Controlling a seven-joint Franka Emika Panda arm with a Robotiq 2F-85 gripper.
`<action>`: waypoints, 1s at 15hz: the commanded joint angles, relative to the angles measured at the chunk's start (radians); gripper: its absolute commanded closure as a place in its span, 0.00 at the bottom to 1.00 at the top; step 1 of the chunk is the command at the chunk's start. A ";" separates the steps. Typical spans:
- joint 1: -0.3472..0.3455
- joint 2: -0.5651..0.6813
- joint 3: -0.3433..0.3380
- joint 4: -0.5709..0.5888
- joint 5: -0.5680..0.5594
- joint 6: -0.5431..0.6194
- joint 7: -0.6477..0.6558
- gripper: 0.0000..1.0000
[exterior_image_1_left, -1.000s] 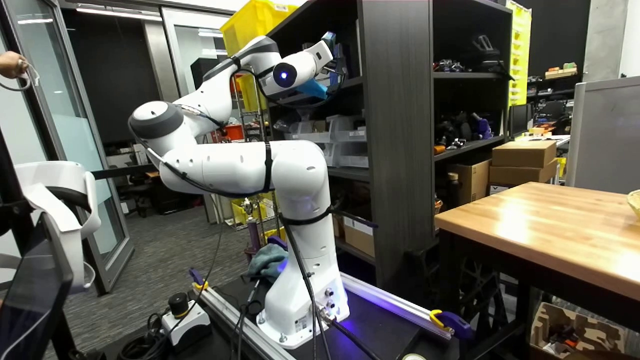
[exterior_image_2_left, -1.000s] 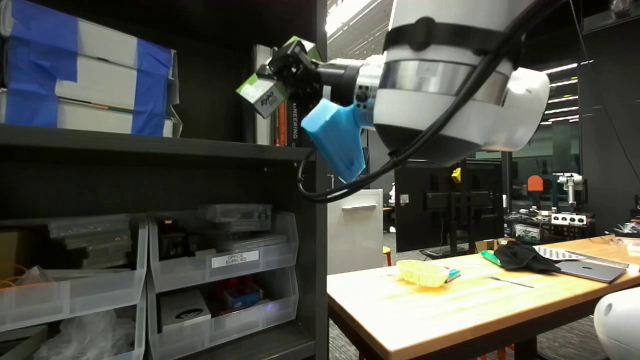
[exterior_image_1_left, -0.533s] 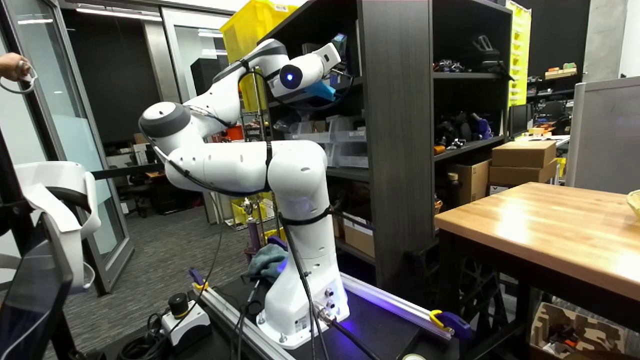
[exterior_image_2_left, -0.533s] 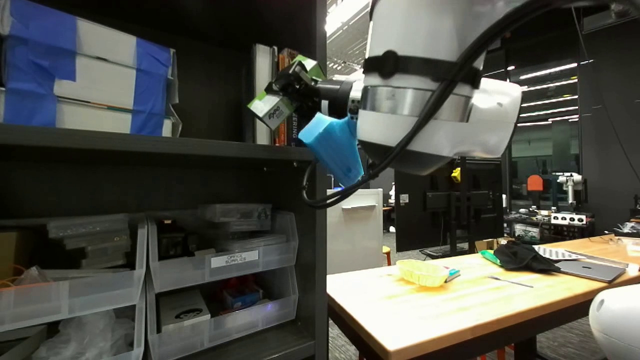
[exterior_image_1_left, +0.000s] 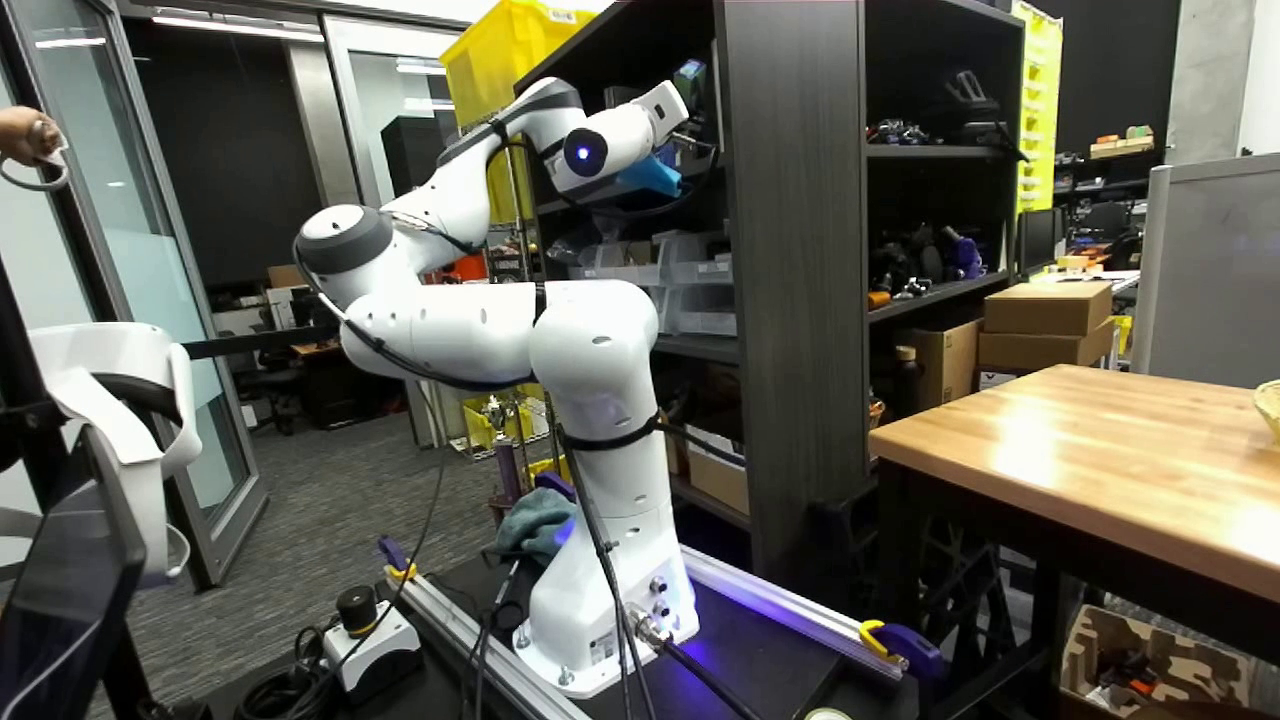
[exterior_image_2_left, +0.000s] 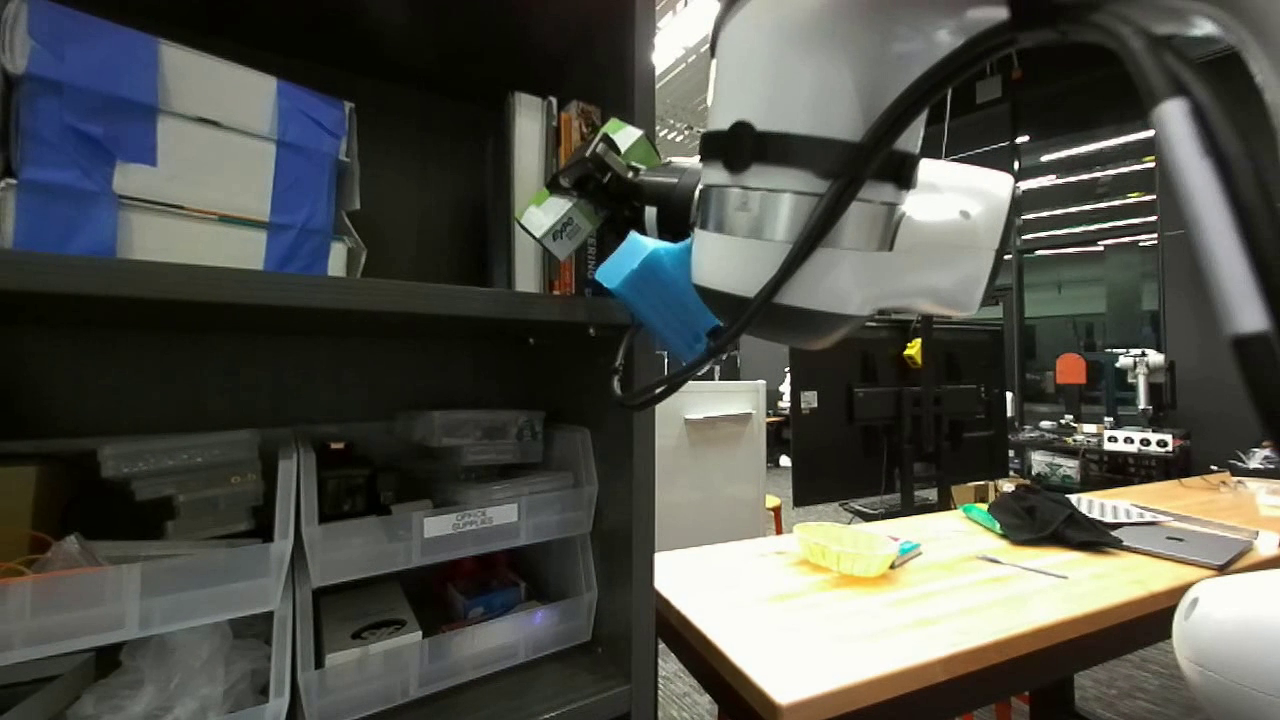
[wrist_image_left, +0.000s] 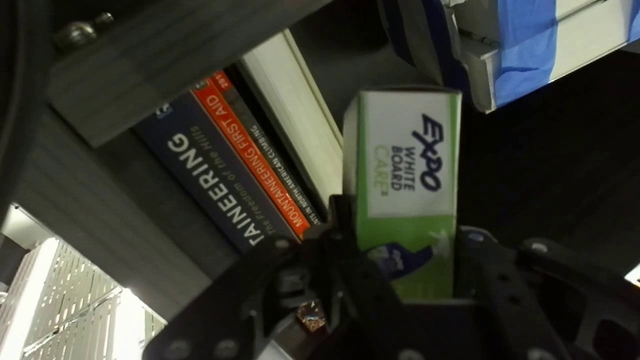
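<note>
The fingers (wrist_image_left: 481, 257) clamp opposite sides of the Expo White Board Care box (wrist_image_left: 407, 200), likely so it cannot slip; it hangs tilted near the upright mountaineering books (wrist_image_left: 227, 167), which the bookcase side panel (exterior_image_2_left: 640, 480) presumably braces.

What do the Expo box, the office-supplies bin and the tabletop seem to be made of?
Expo box: likely printed cardboard, smooth; flat panels, crisp edges.
Bin: probably translucent plastic; hazy, see-through walls.
Tabletop: looks like varnished wood, glossy; plank pattern, bright glare.
</note>
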 joint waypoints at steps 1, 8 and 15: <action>-0.024 0.000 -0.014 0.044 0.003 0.049 -0.034 0.87; -0.052 0.000 -0.020 0.125 0.003 0.117 -0.103 0.87; -0.095 0.000 0.013 0.195 0.004 0.162 -0.175 0.87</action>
